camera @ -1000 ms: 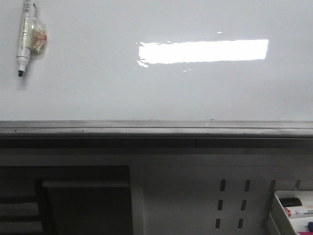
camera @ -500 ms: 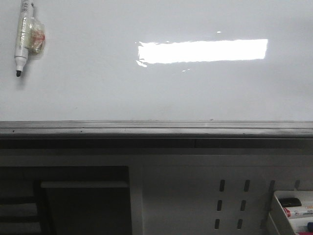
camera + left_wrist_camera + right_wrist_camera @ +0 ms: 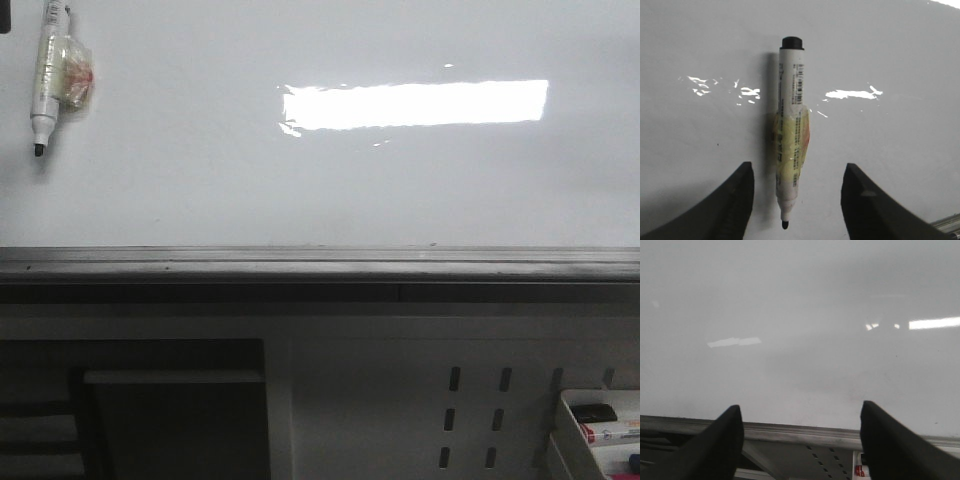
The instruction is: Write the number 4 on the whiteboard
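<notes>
1. Whiteboard (image 3: 320, 190) stood glossy and unmarked in every view, with a rectangular glare (image 3: 415, 104) high on its face and a grey ledge (image 3: 320, 262) along its lower edge; no stroke of the number 4 was present.
2. A black-tipped marker (image 3: 789, 135), its barrel wrapped in yellowish tape, lay flat against the board. In the left wrist view it sat between the two fingers of the left gripper (image 3: 797, 200), nearer one finger, touching neither.
3. Left gripper: jaws spread wide, holding nothing. Its arm showed in the front view only as a dark sliver at the upper corner.
4. Right gripper (image 3: 800, 440): jaws likewise spread and empty, facing bare board, with the ledge just beside its fingertips.
5. Judgement: the step in hand was the pick-up of the marker; writing had not begun.
6. Judgement: the next move calls for centring the left jaws on the taped barrel, closing firmly, then lifting the marker off the board.
</notes>
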